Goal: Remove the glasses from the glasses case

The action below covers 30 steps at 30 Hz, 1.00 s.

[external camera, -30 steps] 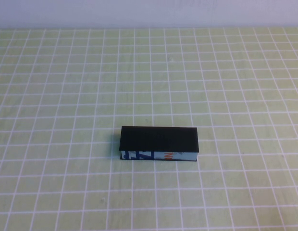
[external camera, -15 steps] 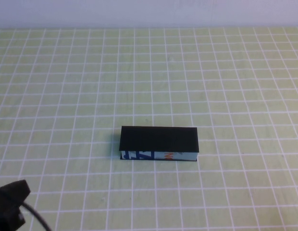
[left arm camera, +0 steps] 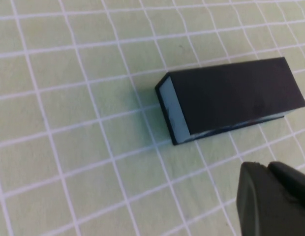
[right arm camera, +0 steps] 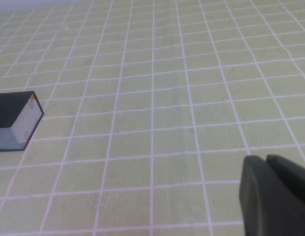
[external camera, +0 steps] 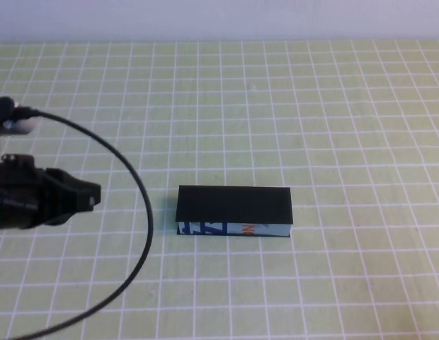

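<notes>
The glasses case point(external camera: 234, 205) lies in the middle of the table with its matt black lid shut and its white side with blue and orange print facing me. The glasses are hidden. My left gripper point(external camera: 92, 197) is shut and empty, level with the case and well to its left, pointing at it. In the left wrist view the case point(left arm camera: 236, 96) lies ahead of the gripper point(left arm camera: 260, 169). My right gripper point(right arm camera: 258, 162) is out of the high view. It is shut and empty, with one end of the case point(right arm camera: 15, 123) far off.
The table is covered by a light green mat with a white grid point(external camera: 333, 106). A black cable point(external camera: 145, 234) loops from the left arm over the near left part of the table. A pale wall runs along the far edge.
My left arm has come in from the lower left corner and moved up and right towards the case's left end. The case has not moved.
</notes>
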{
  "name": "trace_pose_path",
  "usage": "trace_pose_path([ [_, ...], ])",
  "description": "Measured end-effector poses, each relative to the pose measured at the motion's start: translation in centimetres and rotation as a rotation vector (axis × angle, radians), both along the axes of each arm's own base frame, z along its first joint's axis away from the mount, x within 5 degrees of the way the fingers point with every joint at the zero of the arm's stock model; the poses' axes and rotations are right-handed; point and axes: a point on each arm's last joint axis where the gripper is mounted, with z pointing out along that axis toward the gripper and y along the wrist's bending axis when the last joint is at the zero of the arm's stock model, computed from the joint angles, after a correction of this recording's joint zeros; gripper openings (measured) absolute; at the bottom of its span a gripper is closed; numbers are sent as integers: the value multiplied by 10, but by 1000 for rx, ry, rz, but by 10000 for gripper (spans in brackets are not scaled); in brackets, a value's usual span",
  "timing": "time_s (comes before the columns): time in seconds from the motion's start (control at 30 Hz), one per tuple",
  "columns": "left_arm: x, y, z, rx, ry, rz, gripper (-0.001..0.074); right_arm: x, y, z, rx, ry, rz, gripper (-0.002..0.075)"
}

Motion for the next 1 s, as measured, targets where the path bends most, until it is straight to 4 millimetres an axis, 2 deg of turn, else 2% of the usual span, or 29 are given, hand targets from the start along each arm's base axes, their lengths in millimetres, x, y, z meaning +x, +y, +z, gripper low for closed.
trace_pose_path([
  [0.23,67,-11,-7,2,14,-62,-4,0,0,0,0,0,0,-18],
  [0.37,98,-19,-16,-5,26,-100,-4,0,0,0,0,0,0,-18],
  [0.47,118,-34,-24,-10,27,-149,-4,0,0,0,0,0,0,-18],
  [0.7,156,-79,-61,5,71,-270,-4,0,0,0,0,0,0,-18],
  [0.9,186,-91,-97,8,123,-277,-4,0,0,0,0,0,0,-18],
  [1.0,194,-93,-116,4,158,-275,-4,0,0,0,0,0,0,-18],
])
